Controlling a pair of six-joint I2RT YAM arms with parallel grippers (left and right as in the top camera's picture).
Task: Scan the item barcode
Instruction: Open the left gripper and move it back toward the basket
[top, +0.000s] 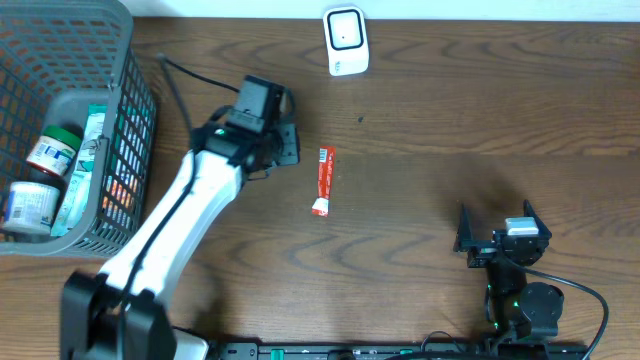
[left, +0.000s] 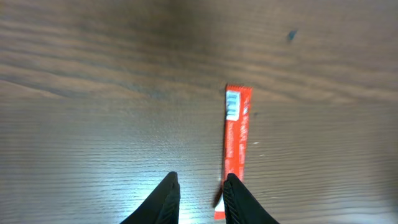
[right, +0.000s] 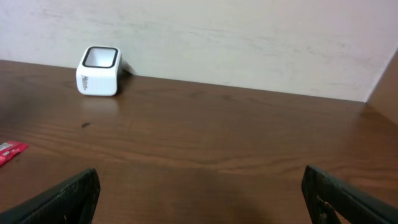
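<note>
The slim red foil stick packet (left: 236, 143) lies flat mid-way along the brown wooden tabletop (top: 450, 120); the left gripper (left: 199, 186), jaws narrowly parted and empty, hangs at its near end; best to widen, straddle the packet, then pinch clear of its white-printed far end, likely the barcode.

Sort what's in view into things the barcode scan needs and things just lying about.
Needed: red sachet; white scanner; left gripper, by the sachet.
Lying about: grey basket; green-capped bottle and white jar inside it; right gripper, open and empty.
</note>
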